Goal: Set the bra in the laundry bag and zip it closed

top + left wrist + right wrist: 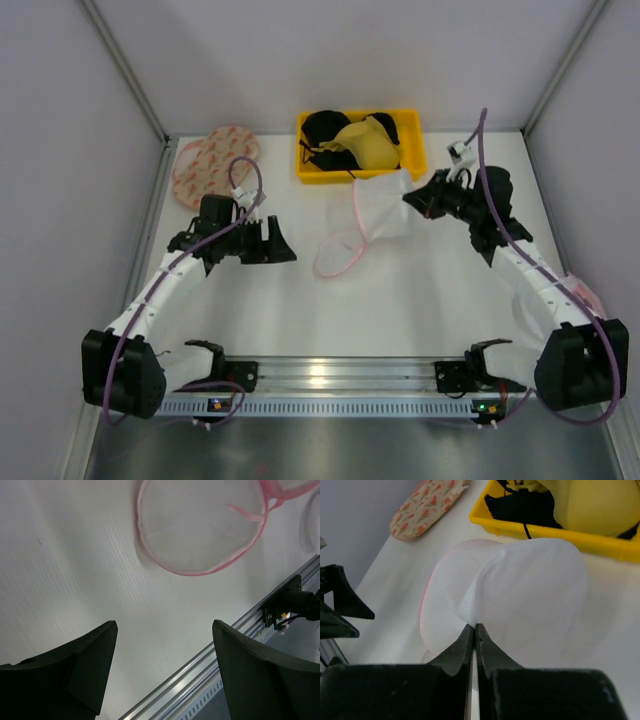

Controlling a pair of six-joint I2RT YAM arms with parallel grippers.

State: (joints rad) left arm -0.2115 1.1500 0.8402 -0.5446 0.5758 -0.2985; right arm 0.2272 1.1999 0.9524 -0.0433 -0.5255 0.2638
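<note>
Right wrist view: right gripper (474,629), arm stretched forward, pinches laundry bag (530,595) mesh at 12 o'clock; left gripper (165,626) spread.

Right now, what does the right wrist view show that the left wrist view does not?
Only the right wrist view: the right gripper, jaws shut on a fold of the laundry bag, the yellow tray holding the bra and black bras, and a flowered pouch. Only the left wrist view: the left gripper up close, jaws wide open and empty, and the metal rail. Both: the laundry bag's white mesh with pink rim, and the white table.
</note>
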